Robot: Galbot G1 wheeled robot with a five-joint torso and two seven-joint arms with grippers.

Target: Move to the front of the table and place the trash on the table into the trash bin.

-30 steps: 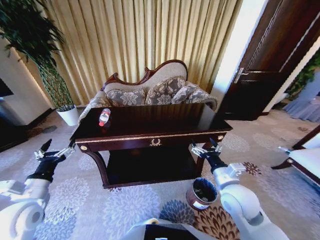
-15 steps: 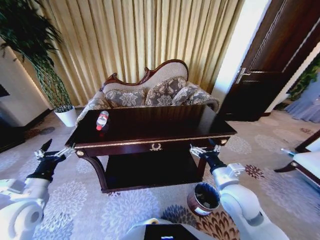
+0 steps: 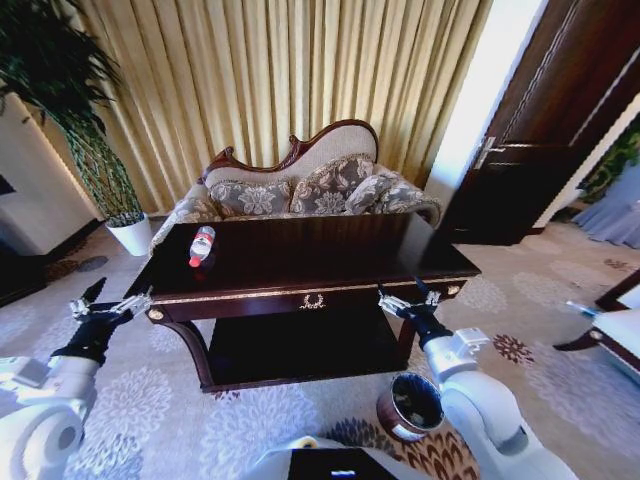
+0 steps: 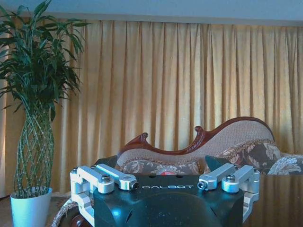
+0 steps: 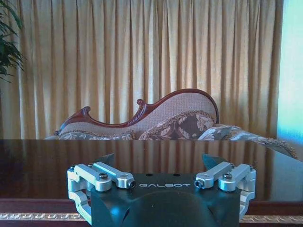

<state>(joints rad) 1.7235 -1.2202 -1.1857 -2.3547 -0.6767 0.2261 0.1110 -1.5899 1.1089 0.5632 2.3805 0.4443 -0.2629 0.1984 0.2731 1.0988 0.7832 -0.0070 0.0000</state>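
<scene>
Nearer than before, table (image 3: 300,270) ahead.

Left claw (image 4: 165,163) spread; sofa (image 4: 199,153), plant (image 4: 33,99), curtain (image 4: 165,80) beyond.

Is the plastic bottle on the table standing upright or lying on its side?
Lying on its side. In the head view the bottle rests flat on the table near its left end, red cap toward the front edge.
</scene>
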